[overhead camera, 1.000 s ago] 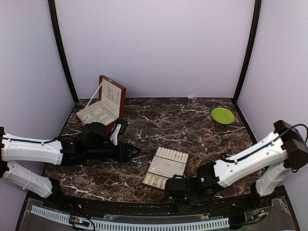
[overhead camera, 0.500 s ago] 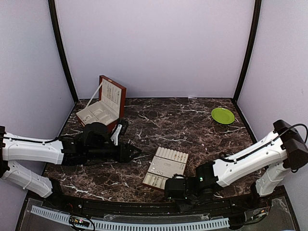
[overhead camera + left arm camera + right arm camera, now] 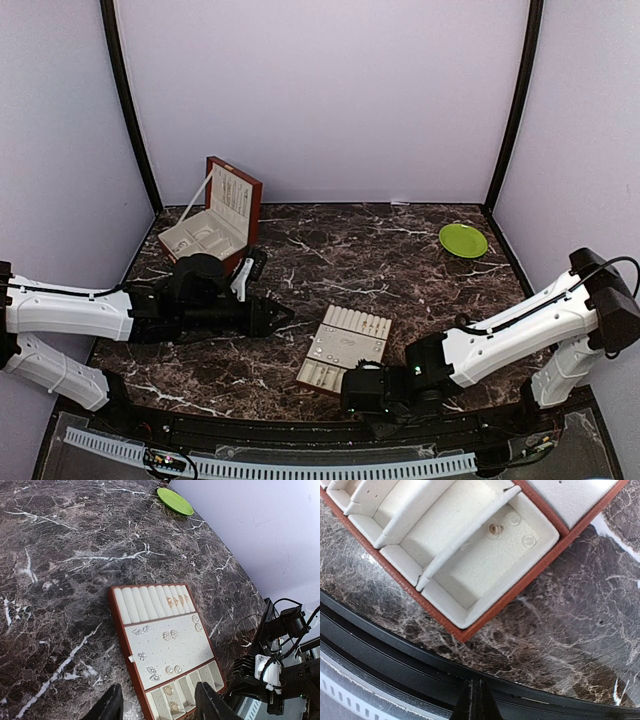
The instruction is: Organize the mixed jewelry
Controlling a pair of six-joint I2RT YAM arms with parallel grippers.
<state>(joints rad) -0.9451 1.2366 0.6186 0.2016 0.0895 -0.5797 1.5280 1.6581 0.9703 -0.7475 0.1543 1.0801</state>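
Observation:
The cream slotted tray [image 3: 355,322] lies at the table's near middle. In the left wrist view the tray [image 3: 192,647] holds the jewelry: sparkly earrings [image 3: 168,634], pearl studs [image 3: 169,669] and gold rings [image 3: 169,690] in a near compartment. My left gripper [image 3: 285,320] hovers left of the tray, jaws open and empty [image 3: 160,702]. My right gripper [image 3: 350,392] is at the tray's near right corner, over the table edge. Its fingers [image 3: 476,702] are shut with nothing seen between them. The right wrist view shows the tray corner [image 3: 465,625] and a tiny gold stud [image 3: 494,528] in an end compartment.
An open red-brown wooden box [image 3: 215,225] with a cream lining stands at the back left, behind my left arm. A green plate [image 3: 463,240] sits at the back right, also in the left wrist view [image 3: 175,501]. The black table rim [image 3: 395,655] runs just below the tray corner.
The right gripper has crept slightly to the left by the tray's near corner. The left arm and the tray have not visibly moved.

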